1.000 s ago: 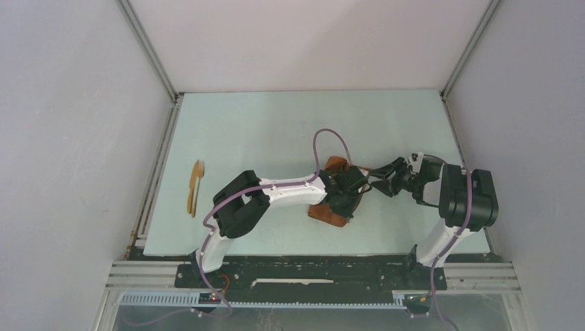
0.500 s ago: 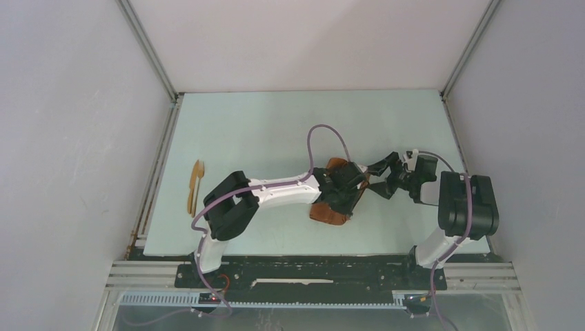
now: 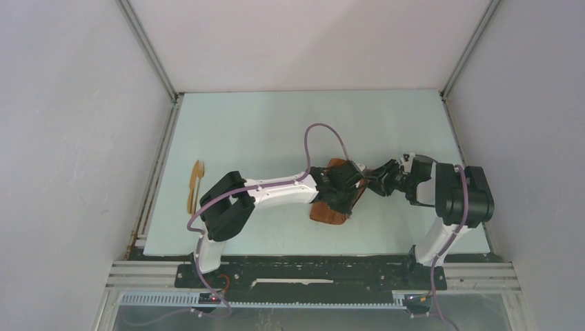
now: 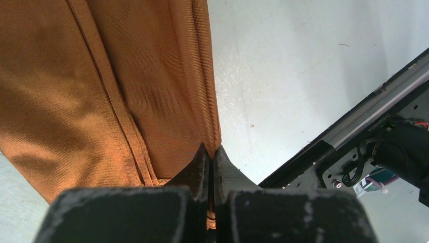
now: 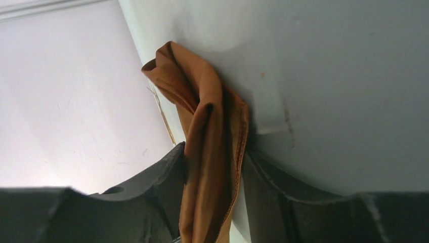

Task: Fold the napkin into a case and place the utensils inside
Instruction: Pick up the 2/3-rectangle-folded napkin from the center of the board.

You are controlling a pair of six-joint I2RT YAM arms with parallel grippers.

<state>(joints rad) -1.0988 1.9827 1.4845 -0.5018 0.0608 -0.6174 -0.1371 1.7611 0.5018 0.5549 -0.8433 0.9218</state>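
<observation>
Folded napkin [image 3: 328, 212] lies right of centre on the table [image 3: 262, 131]. The left gripper [image 4: 211, 157] pinches its hem. The right gripper [image 5: 213, 152] is closing on a bunched fold (both arms crowd it). The utensils [image 3: 195, 186] lie side by side, at the left edge.

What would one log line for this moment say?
left claw: shut on napkin | right claw: closing on napkin fold | utensils: lying side by side, far left

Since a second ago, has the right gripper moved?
Yes. The right gripper has shifted left, away from the table's right edge, and is now up against the napkin.
</observation>
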